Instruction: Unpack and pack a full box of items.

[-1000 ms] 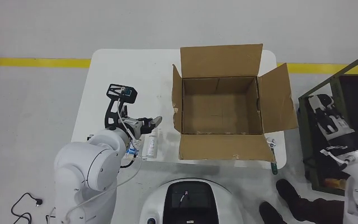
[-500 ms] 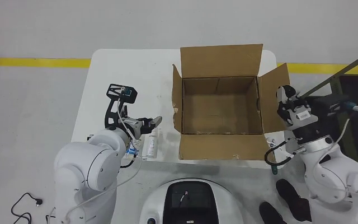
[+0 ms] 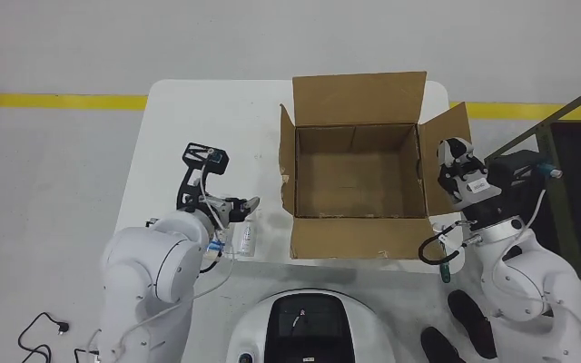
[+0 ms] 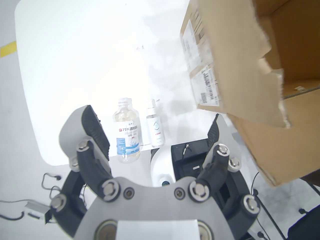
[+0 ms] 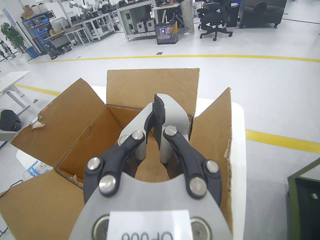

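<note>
left wrist view shows the left gripper [image 4: 152,121] with its jaws spread wide and nothing between the pads, hanging above two bottles. past the gap lie a clear bottle [image 4: 127,131] with a blue-and-white label and, just beside it, a slimmer white spray bottle [image 4: 155,128]. they lie side by side, caps pointing away from the robot, at the near edge of the white table [image 4: 87,51]. the cardboard box [image 4: 250,76] stands on the same table near the bottles, on the robot's right of them. a shipping label [image 4: 203,86] is stuck to the wall that faces them (one flap corner above it is torn ragged).

right wrist view shows the right gripper [image 5: 158,106] with its jaws pressed together and holding nothing, raised over the right side of the box. in the top view this gripper sits above the box's right-hand flap [image 3: 429,172]. the left gripper is over the bottles, well apart from the right one, with the box between the two. all four flaps are folded outward, and the brown floor of the box is in plain sight.
</note>
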{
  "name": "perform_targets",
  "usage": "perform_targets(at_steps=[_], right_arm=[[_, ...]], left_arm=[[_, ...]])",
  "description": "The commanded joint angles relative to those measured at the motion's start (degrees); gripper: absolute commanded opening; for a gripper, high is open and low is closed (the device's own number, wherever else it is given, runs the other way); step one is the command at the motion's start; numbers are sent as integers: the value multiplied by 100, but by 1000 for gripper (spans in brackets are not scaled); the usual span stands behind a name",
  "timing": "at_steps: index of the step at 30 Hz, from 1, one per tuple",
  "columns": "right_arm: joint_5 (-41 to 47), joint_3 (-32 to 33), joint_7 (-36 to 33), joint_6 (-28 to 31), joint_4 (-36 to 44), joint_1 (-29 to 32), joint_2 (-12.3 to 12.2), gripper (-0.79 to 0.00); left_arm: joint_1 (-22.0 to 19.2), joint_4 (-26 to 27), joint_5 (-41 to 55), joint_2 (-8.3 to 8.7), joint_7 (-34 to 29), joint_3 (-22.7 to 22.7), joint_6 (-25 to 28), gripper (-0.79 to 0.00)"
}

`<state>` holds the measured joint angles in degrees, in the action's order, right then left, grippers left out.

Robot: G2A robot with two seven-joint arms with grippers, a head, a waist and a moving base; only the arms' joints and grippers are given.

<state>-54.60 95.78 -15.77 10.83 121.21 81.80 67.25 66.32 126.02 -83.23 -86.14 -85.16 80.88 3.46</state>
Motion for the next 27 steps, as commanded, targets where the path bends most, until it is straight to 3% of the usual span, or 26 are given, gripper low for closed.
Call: perform_targets(at_steps=[1,10,22,27], right_arm=[[0,0,0,0,0,0,0,-785],[0,0,0,0,0,0,0,-785],[0,0,0,0,0,0,0,-785],[0,0,0,0,0,0,0,-785]], left_arm=[[-39,-300,-297,33,-284,1,170,0],[71,-1439,-923,89,-284,-6,15,0],[64,-1478,-940,89,-284,-4,4,0],[20,-1952,-1198,99,-284,71,-319,0]])
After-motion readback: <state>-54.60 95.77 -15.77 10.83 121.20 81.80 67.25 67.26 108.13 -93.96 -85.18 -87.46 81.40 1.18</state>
